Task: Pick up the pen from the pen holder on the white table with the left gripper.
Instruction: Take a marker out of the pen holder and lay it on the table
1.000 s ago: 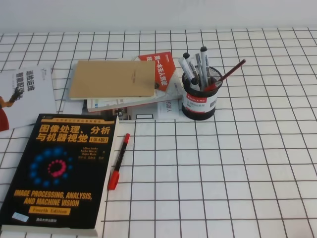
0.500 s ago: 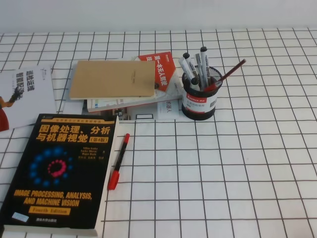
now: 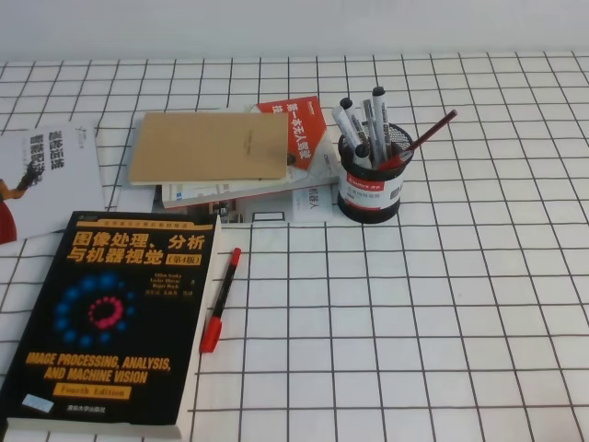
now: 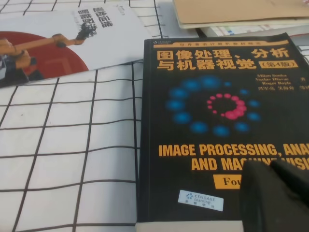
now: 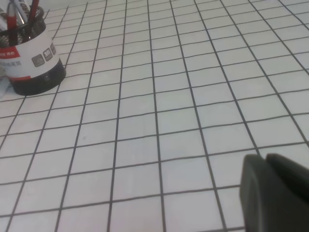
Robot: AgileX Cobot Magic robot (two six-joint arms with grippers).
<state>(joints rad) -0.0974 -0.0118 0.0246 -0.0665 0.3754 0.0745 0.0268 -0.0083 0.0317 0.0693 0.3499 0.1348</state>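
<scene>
The pen (image 3: 221,299), with red cap, black barrel and red tail, lies flat on the white table (image 3: 460,322) just right of a black book, not in the holder. The pen holder (image 3: 371,184) stands upright at the back right of centre and holds grey markers (image 3: 359,124) and a thin dark-red pencil (image 3: 431,133); it also shows in the right wrist view (image 5: 31,63). Only a dark tip of the left gripper shows in the exterior view, at the bottom left corner. The left gripper (image 4: 270,166) is in front of the book, fingers together. The right gripper (image 5: 265,159) is over bare table, fingers together.
A black textbook (image 3: 110,318) lies at the front left, also in the left wrist view (image 4: 217,121). A brown notebook (image 3: 210,145) tops a stack of papers at the back. A magazine (image 3: 46,175) lies at the far left.
</scene>
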